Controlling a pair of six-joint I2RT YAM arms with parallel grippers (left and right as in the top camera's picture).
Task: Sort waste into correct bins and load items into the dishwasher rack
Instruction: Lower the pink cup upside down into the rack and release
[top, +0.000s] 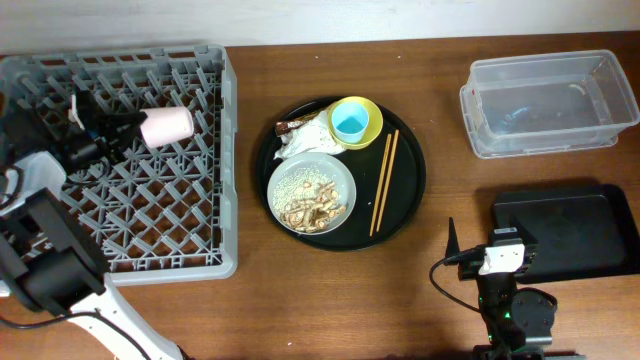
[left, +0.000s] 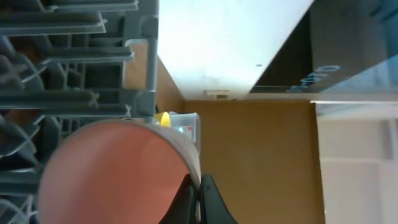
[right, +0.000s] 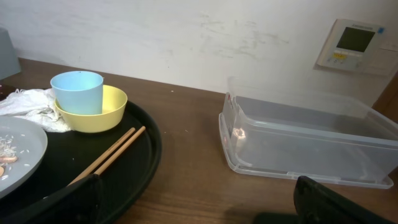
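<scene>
The left tool (left: 199, 196) is pinched fully closed on the wall of the pink cup (top: 167, 125), one finger inside the rim and one outside. That looks like a sensible way to carry a thin-walled cup. It holds the cup on its side over the upper part of the dishwasher rack (top: 150, 230), in among the pegs. From where I stand I can't tell whether the cup already rests on the pegs or hangs just above them. My guess is that this is the placing step, with the cup tipped so it can slot between the pegs.

The right tool (right: 196, 186) has its fingers spread wide and holds nothing. It sits well above the tabletop (top: 300, 300), just beside the shallow black tray (top: 570, 230). It faces the clear tub (top: 540, 140), well out of the other arm's way.

Everything else waits on the round black tray (top: 410, 190) in the middle:
- The blue cup (top: 351, 123) stands inside the yellow bowl (top: 372, 112).
- The crumpled napkin (top: 305, 140) and the small brown wrapper (top: 288, 127) lie beside the bowl.
- The grey-green dish (top: 345, 172) carries rice (top: 300, 183) and brownish scraps (top: 318, 210).
- The chopsticks (top: 384, 180) lie side by side to the right of the dish.

Neither bin shows any waste that I can make out, so I'd say most of the job is yet to come.
</scene>
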